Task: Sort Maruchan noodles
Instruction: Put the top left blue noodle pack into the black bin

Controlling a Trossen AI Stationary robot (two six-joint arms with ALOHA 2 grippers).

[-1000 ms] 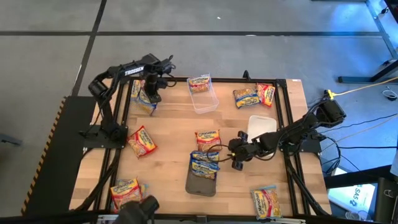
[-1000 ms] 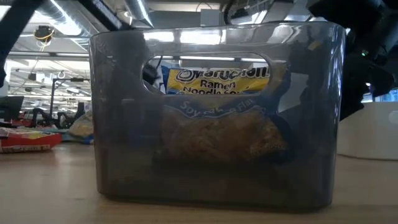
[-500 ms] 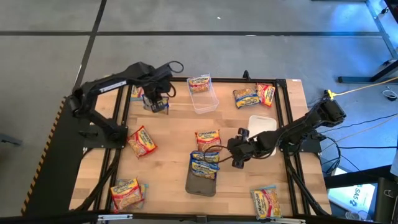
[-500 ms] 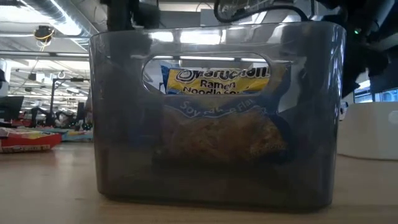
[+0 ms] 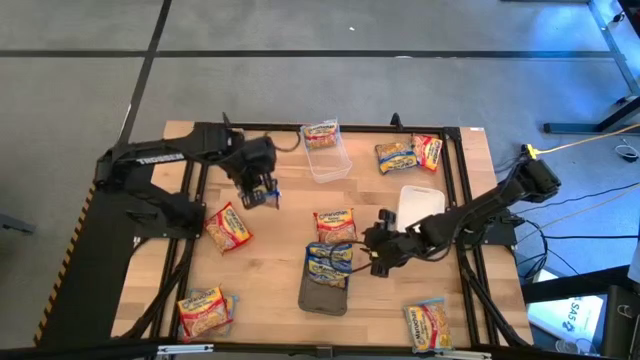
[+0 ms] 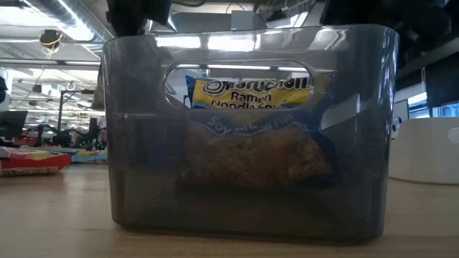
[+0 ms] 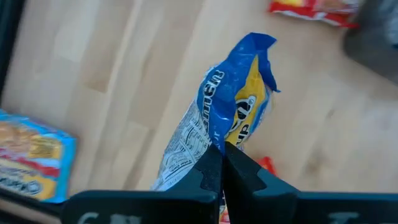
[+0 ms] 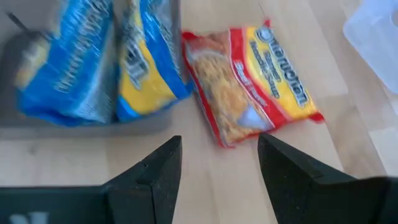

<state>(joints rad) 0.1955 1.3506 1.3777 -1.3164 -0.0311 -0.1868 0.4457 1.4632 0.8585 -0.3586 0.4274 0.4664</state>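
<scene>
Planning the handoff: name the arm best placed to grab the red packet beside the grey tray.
Right. The right gripper hangs open just over the red packet, while the left gripper is shut on a blue packet.

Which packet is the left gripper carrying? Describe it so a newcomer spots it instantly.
Start at the clear tub on the table's far edge. Beside it, the left gripper is shut on a blue-banded noodle packet. It is the only packet hanging in the air.
</scene>
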